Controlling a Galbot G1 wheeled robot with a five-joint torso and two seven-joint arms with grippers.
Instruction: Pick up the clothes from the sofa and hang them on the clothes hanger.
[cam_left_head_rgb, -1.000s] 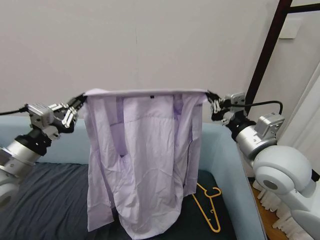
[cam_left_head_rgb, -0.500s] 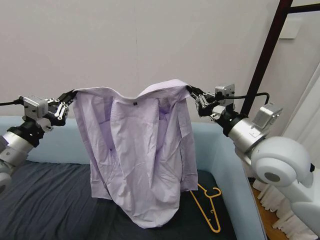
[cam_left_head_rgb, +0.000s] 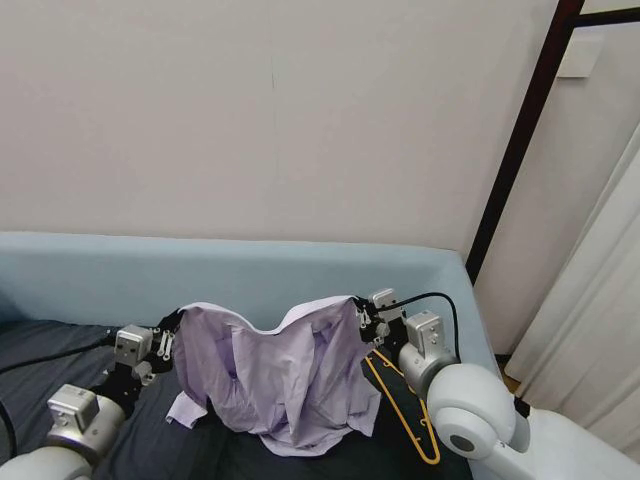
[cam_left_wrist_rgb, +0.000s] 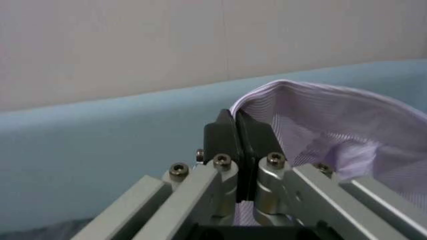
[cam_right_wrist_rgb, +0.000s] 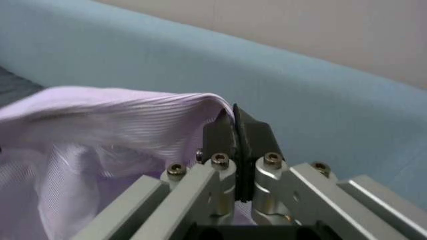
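A lilac shirt (cam_left_head_rgb: 280, 380) hangs low between my two grippers, its hem bunched on the dark sofa seat (cam_left_head_rgb: 60, 360). My left gripper (cam_left_head_rgb: 172, 323) is shut on the shirt's left shoulder, and my right gripper (cam_left_head_rgb: 358, 312) is shut on the right shoulder. In the left wrist view the black pads (cam_left_wrist_rgb: 237, 137) pinch the shirt (cam_left_wrist_rgb: 333, 125) edge. The right wrist view shows pads (cam_right_wrist_rgb: 235, 134) clamped on the shirt (cam_right_wrist_rgb: 100, 130) fabric. A yellow clothes hanger (cam_left_head_rgb: 405, 410) lies on the seat under my right arm.
The light blue sofa backrest (cam_left_head_rgb: 250, 275) runs behind the shirt. A dark vertical pole (cam_left_head_rgb: 515, 150) of a rack rises at the right, next to a pale curtain (cam_left_head_rgb: 590, 320). A plain wall stands behind.
Both grippers have come down with the shirt from chest height to just above the seat, and closer together. The shirt now sags and piles on the sofa. The camera has not tilted.
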